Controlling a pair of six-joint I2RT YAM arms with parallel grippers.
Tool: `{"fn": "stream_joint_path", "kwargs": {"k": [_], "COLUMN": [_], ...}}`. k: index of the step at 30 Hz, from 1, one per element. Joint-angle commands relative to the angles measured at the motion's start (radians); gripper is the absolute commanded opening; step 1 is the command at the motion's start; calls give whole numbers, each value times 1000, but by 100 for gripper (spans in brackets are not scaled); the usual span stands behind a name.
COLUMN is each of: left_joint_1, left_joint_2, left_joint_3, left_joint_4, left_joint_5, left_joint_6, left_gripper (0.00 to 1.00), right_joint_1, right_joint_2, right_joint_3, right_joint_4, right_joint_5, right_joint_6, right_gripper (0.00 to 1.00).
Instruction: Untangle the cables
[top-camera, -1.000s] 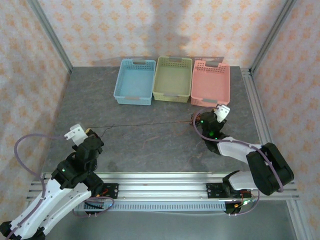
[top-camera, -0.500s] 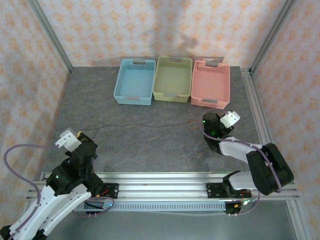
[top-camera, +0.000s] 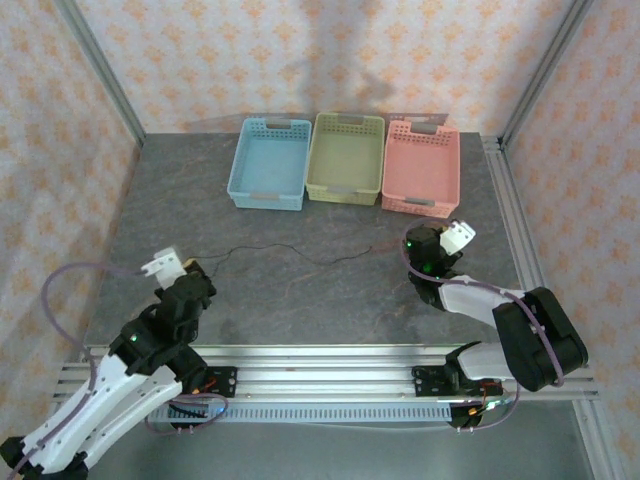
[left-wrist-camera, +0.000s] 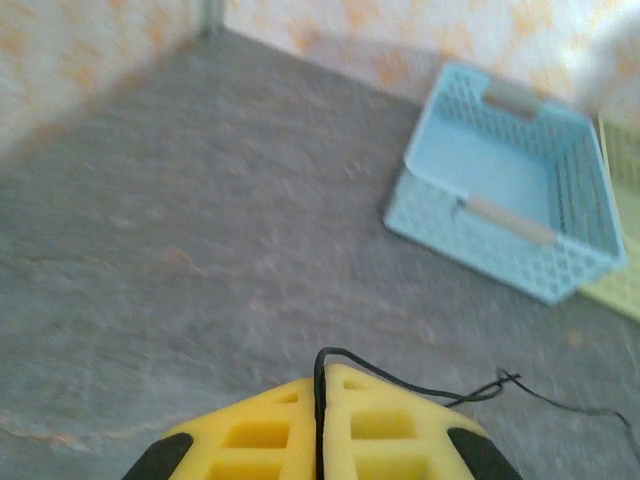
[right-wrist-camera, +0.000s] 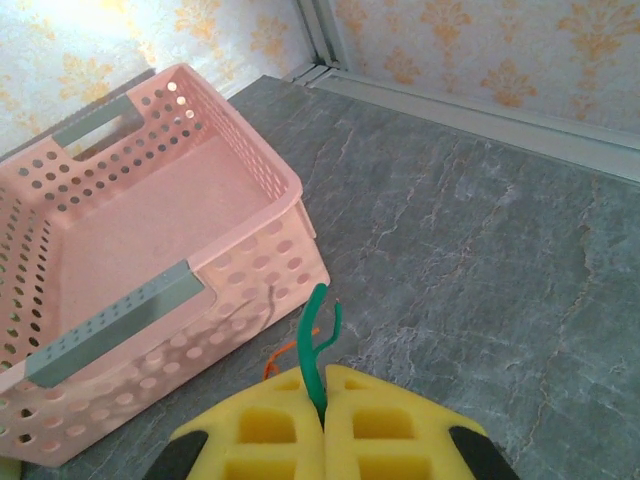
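Blue basket blurred, black cable running off the right edge, pink basket cut at left

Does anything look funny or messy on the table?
One thing: a thin black cable trails in loose waves across the table, one end pinched in the left claw. The right claw pinches a green cable. Nothing looks spilled or broken.
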Motion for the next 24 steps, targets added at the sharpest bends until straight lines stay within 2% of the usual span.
{"fn": "stream_joint_path", "kwargs": {"k": [1,3,7,11,13,20,24], "left_joint_1": [-8,-8,-9,-28,-52,-223,-248], "left_joint_2": [139,241,424,576,676,1079,1250], "left_joint_3": [49,83,143,202,256,530,647], "left_joint_4": [45,46,76,123,119,8,5], "left_joint_5": [197,274,424,494,503,401,437], "left_joint_6": [18,19,52,77,94,166,164], "left_gripper": [9,8,0,0,6,7,7], "right_joint_1": [-3,-2,-1,1,1,4,4], "right_joint_2": [-9,-4,9,23,25,24,21], "right_joint_3": [-1,0,3,8,9,11,11], "right_joint_4": [18,20,28,30,34,36,35], "right_joint_5": [-37,-45,-52,-66,-69,-83,-83], "right_joint_6": [16,15,12,9,8,4,-1], "right_gripper": [0,0,0,0,0,0,0]}}
